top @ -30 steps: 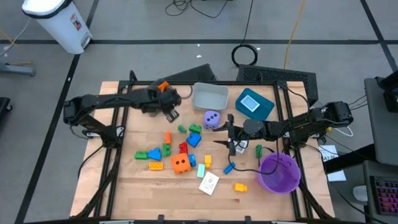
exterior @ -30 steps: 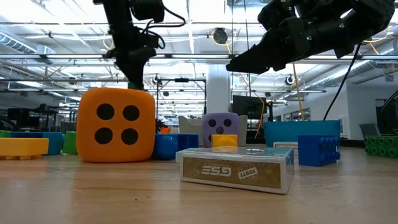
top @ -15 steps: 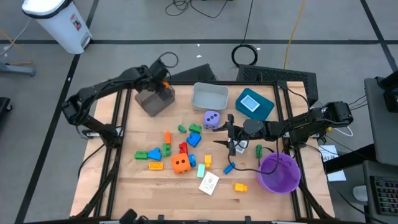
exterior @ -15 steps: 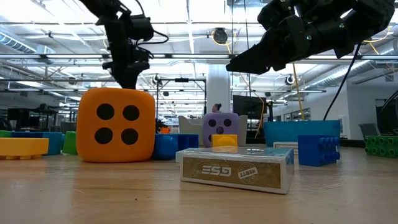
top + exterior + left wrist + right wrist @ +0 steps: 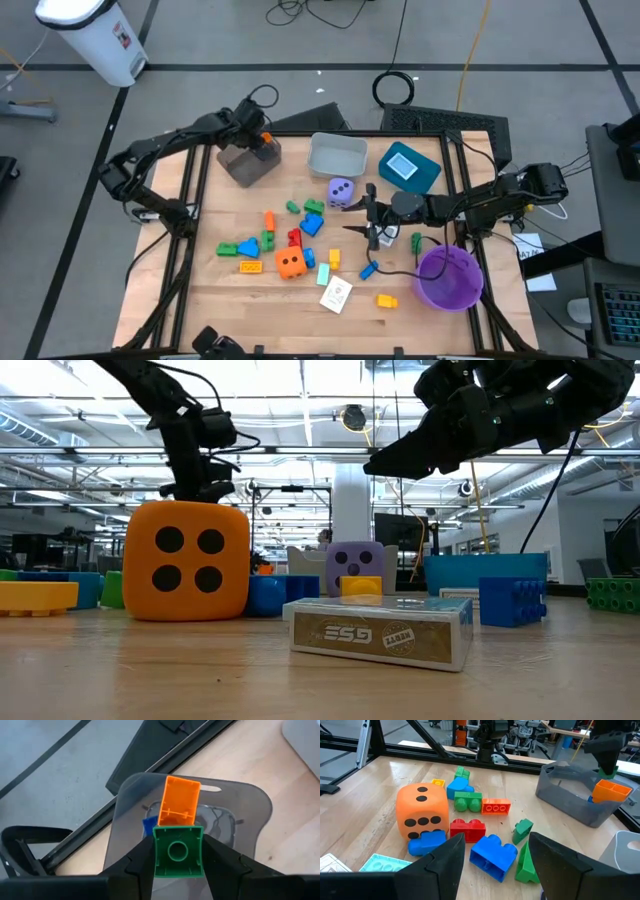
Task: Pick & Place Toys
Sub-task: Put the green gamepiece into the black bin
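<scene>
Since a second ago the left arm has swung from table centre out toward ten o'clock, and its left gripper (image 5: pixel 178 860) now hangs over the grey bin (image 5: pixel 250 160), clenched on a green block (image 5: pixel 178 851). This looks like the placing step: the green block is above the bin, where an orange and a blue block (image 5: pixel 149 826) already lie. The next move calls for lowering a little and opening the jaws. The right gripper (image 5: pixel 368 231) waits near three o'clock of the toy scatter, fingers apart and empty, with the orange die (image 5: pixel 291 263) at its seven o'clock.
</scene>
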Motion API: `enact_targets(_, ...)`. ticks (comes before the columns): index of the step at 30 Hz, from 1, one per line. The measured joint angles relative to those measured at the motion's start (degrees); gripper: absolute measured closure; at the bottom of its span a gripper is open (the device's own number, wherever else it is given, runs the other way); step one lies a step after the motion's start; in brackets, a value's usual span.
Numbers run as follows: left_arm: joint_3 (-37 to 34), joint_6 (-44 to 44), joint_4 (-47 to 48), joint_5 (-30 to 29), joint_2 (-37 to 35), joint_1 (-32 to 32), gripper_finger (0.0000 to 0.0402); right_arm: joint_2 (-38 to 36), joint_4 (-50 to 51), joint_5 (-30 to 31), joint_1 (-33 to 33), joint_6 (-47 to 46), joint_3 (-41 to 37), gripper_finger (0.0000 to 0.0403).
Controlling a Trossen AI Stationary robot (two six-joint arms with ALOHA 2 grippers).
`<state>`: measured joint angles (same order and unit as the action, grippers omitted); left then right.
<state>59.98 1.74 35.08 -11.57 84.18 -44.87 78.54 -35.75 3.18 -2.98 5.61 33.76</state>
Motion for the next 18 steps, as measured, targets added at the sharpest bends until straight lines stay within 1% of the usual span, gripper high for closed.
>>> enact_targets(4, -1.69, -0.32, -2.72, 0.22, 0.00, -0.21, 0.0257, 0.00, 0.00, 0.02, 0.00, 0.00, 0.00, 0.0190)
enact_targets(13, -1.92, -0.15, -3.44, 0.74, 0.22, -0.16, 0.0255, 0.00, 0.00, 0.00, 0.00, -0.36, -0.01, 0.0190)
enact_targets(15, -1.92, -0.07, -3.40, 1.41, 0.22, -0.16, 0.0249, 0.00, 0.00, 0.00, 0.00, -0.39, 0.00, 0.0190)
enact_targets(18, -1.92, 0.30, -3.40, 1.48, 0.22, -0.16, 0.0227, 0.00, 0.00, 0.00, 0.00, -0.39, 0.00, 0.0190)
